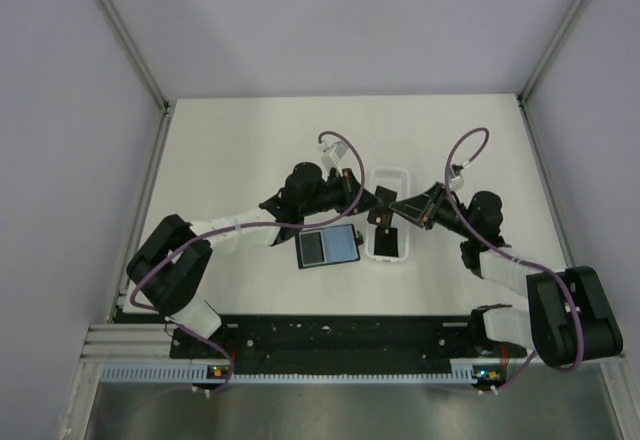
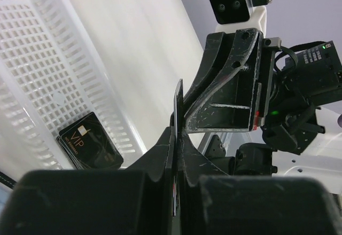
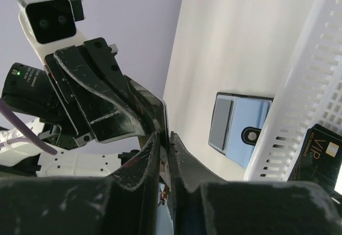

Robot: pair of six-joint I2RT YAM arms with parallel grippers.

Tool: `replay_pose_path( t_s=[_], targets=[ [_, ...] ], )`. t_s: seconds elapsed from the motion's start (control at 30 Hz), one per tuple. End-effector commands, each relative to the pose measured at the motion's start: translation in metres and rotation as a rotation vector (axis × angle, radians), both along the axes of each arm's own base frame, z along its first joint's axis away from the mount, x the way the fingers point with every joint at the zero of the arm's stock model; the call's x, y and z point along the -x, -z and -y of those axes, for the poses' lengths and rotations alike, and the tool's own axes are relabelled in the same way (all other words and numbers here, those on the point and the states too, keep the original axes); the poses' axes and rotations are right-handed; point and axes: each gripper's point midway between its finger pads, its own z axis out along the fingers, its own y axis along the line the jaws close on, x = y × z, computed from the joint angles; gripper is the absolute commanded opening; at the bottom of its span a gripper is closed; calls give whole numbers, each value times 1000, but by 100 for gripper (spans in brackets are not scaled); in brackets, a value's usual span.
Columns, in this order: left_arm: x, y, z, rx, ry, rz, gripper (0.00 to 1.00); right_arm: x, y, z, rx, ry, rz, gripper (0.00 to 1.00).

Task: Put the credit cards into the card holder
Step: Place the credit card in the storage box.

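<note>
One card holder [image 1: 327, 248], one white tray [image 1: 390, 172] — and at least two credit cards [image 2: 88, 141].

Left claw [image 1: 376, 202] and right claw [image 1: 397, 206] meet above the white tray [image 1: 389, 172], open card holder [image 1: 327, 248] just beside it.

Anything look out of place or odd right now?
The left end effector is shut and the right end effector is opening on one credit card, edge-on in mid-air. Likely a handover, not a fault. The card holder lies open; a VIP card sits in the white tray.
</note>
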Motion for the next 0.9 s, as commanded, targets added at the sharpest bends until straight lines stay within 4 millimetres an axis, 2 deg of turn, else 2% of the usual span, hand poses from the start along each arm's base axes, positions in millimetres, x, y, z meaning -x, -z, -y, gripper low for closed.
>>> replay_pose_path(
  t_s=[0.0,0.2,0.33,0.43,0.5,0.6,0.67,0.77,0.87],
  targets=[
    [7,-5,4,27,36,20,0,2,-22,-2,-24,-28,107,13],
    [4,0,8,25,38,11,0,2,-25,-3,-19,-29,127,16],
    [1,5,6,9,26,-2,1,3,-27,-2,-17,-32,139,10],
    [-2,7,5,4,20,-8,11,3,-30,-2,-13,-31,152,0],
    [-3,10,3,-2,17,-15,23,3,-28,-2,-3,-31,142,0],
    [-5,12,1,-7,11,-18,36,4,-29,-1,1,-28,148,0],
    [-5,13,1,-7,14,-20,41,5,-30,-1,3,-27,149,0],
    [-4,11,1,0,22,-20,40,4,-32,0,7,-22,153,0],
    [-3,9,2,9,26,-17,26,4,-31,1,11,-19,152,0]
  ],
)
